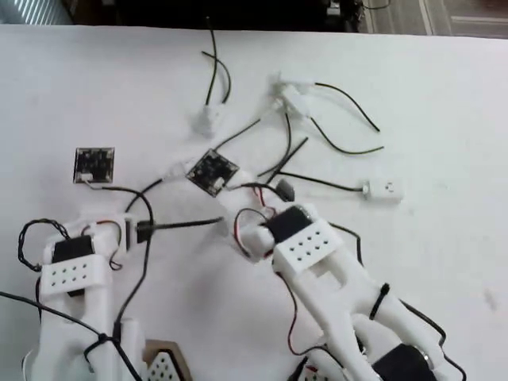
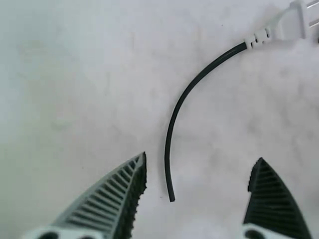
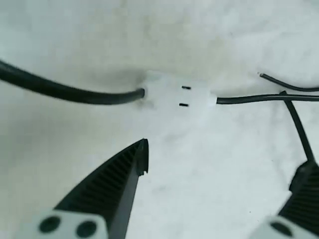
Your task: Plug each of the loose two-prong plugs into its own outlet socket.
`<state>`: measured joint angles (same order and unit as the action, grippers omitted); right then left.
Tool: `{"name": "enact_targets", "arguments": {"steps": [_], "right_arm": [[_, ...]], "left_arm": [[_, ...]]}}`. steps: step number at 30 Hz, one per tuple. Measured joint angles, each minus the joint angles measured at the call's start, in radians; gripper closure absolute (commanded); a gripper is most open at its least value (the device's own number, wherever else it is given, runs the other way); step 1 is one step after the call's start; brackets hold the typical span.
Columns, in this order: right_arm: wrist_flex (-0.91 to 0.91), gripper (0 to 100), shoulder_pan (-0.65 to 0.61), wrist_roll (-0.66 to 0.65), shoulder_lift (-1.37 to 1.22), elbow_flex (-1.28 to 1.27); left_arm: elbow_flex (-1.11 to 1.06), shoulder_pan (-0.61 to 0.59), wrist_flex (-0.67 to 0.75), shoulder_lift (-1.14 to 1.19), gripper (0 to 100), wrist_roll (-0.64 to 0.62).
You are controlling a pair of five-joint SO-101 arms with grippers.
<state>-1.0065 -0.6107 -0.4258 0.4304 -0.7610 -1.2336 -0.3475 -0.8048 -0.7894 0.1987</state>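
Plug (image 3: 202,98), white, sits with its two prongs partly inside a white outlet socket (image 3: 162,94), just beyond the wide-open jaws of the right gripper (image 3: 224,157). The left gripper (image 2: 199,164) is open too, a black cord (image 2: 172,144) ending between its jaws, the second plug (image 2: 294,22) well beyond them.

Matt table (image 1: 444,111), plastic plug (image 2: 294,22)
Its cord (image 2: 174,119) looked smooth, black and rubbery; the left gripper (image 2: 202,157) had ribbed plastic fingers (image 2: 124,194).
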Motion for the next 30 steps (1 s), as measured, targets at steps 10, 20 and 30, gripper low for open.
{"name": "enact_targets", "arguments": {"steps": [10, 20, 30], "right_arm": [[-0.048, 53.8, 0.038, -0.233, -0.334, 0.215], [-0.048, 53.9, -0.011, -0.304, -0.629, 0.388], [-0.051, 85.2, -0.015, -0.307, -0.732, 0.470]], "left_arm": [[-0.012, 0.000, 0.000, 0.000, 68, 0.000], [-0.014, 0.000, 0.037, 0.000, 68, 0.000], [-0.014, 0.000, 0.037, 0.000, 68, 0.000]]}}
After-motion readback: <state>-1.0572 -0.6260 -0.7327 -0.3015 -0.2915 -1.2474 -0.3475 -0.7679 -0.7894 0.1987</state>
